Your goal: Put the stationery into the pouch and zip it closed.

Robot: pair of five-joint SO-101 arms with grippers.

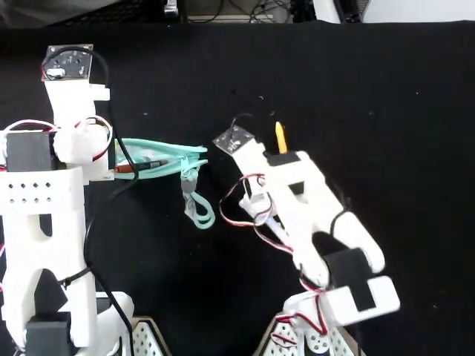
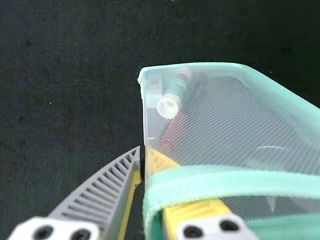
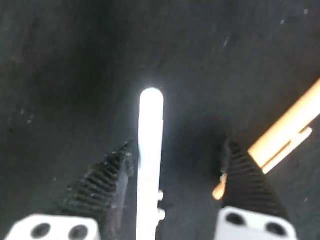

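Now, left gripper (image 2: 145, 152): clamped on the end edge of the pouch (image 2: 220, 125). My grey finger is outside the wall and my yellow finger is behind it, so I am pinning the mesh and nothing else.
Right gripper (image 3: 178, 147): jaws apart and low over the table (image 1: 371, 111). They straddle a white pen (image 3: 150, 160) that lies close along one finger, with a gap to the other, so nothing is gripped.
Just outside that jaw: an orange pen (image 3: 285, 130) lies on the cloth beside my far finger, slanting away from it.
Inside the pouch: through the clear wall I see a white-capped marker (image 2: 170, 102) and a red pen (image 2: 172, 132) beneath it.
Pouch on the table: it is held upright between my two arms. Its teal edges are spread toward my right arm, and its wrist strap (image 1: 199, 208) trails loose.
Done, as I judge it: part of the stationery is packed and the pouch is held steady.
Left, as I judge it: the white pen and the orange pen are both outside, well apart from the mouth. The zip looks unclosed, so two loads and the zipping remain.
Caution: once my right jaws are free for the zip, the slack strap could snag them.
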